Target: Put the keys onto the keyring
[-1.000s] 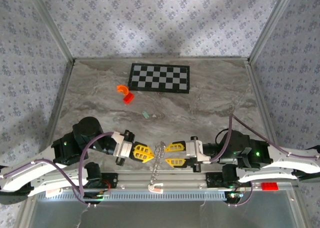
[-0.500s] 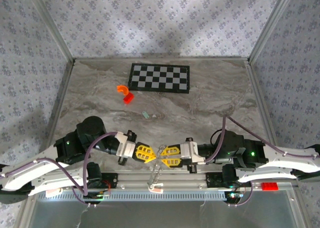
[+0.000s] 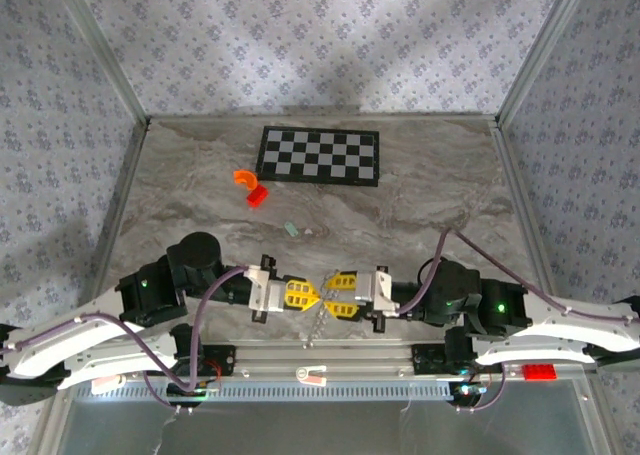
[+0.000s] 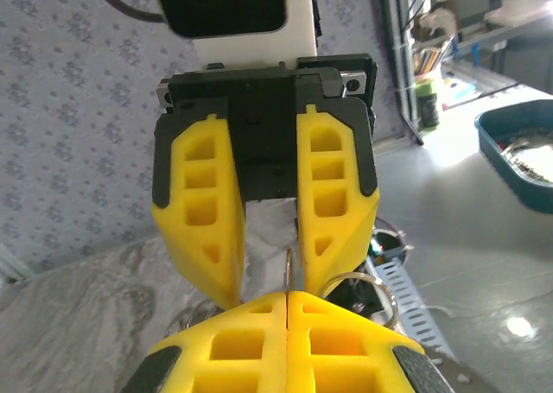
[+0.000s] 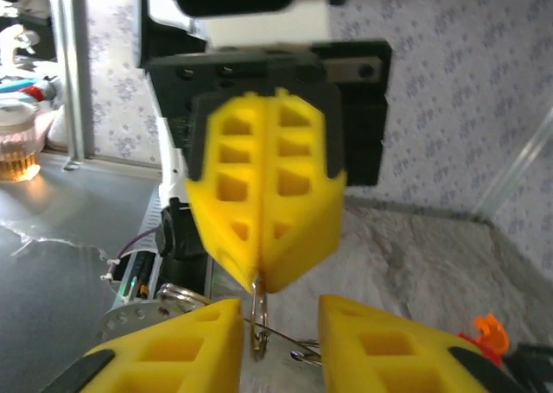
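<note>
Thin, silvery, beaded keyring

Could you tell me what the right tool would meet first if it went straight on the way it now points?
Probably the thin silvery metal ring just ahead, pinched by the shut yellow-fingered left tool right behind it; depth is unclear.

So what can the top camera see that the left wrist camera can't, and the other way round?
The top camera adds the checkerboard, the orange piece, the red piece and the tiny teal key lying on the table. The left wrist camera adds a blue-green tub off to the side and a close look: left claw shut on the keyring, right claw open around it. Both have the two yellow claws tip to tip.
</note>
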Action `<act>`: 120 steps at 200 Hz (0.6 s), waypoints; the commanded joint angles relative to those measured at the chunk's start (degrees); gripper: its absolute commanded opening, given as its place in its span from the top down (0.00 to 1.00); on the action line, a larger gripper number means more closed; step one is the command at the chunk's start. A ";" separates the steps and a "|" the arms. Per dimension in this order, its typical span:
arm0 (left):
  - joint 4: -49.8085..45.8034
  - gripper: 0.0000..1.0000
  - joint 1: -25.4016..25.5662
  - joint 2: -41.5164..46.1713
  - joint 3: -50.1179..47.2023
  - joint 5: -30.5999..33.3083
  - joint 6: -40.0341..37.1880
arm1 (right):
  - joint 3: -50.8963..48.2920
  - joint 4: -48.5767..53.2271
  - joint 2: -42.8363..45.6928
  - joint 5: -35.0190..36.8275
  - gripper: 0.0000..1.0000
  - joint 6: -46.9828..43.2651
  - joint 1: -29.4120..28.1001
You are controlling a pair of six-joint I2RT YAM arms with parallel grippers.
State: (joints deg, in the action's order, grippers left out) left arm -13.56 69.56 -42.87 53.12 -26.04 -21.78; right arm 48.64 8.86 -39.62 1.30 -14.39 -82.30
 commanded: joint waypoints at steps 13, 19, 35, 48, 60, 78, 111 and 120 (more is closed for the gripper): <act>1.56 1.00 -4.84 -0.07 0.52 -3.76 -4.19 | -1.35 0.62 0.91 -4.32 0.60 2.83 7.55; 1.54 1.00 -6.14 -0.27 0.64 -5.34 -4.12 | -1.52 0.55 0.96 -6.40 0.61 3.53 9.99; 1.85 1.00 -8.94 -1.33 1.03 -8.79 -4.10 | -2.09 -0.09 1.27 -12.19 0.66 5.28 15.62; 2.58 1.00 -11.12 -2.52 1.29 -11.62 -3.69 | -2.83 -0.91 1.92 -15.96 0.69 6.01 19.08; 3.46 1.00 -13.12 -3.66 1.34 -14.21 -3.10 | -3.68 -1.99 2.71 -18.61 0.70 6.49 21.26; 4.29 1.00 -15.35 -5.18 1.54 -16.61 -2.92 | -4.47 -2.72 2.98 -22.54 0.72 7.12 24.18; 5.72 1.00 -17.39 -7.15 2.27 -19.80 -2.70 | -5.35 -3.31 2.35 -27.69 0.73 8.48 28.63; 5.91 1.00 -17.66 -7.75 2.63 -20.24 -2.65 | -5.82 -3.75 2.43 -28.88 0.74 8.97 29.65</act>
State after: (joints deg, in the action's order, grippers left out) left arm -11.03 52.77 -49.74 53.10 -40.99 -24.38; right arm 44.03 7.20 -37.43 -21.21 -7.86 -54.85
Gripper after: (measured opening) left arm 0.044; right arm 0.267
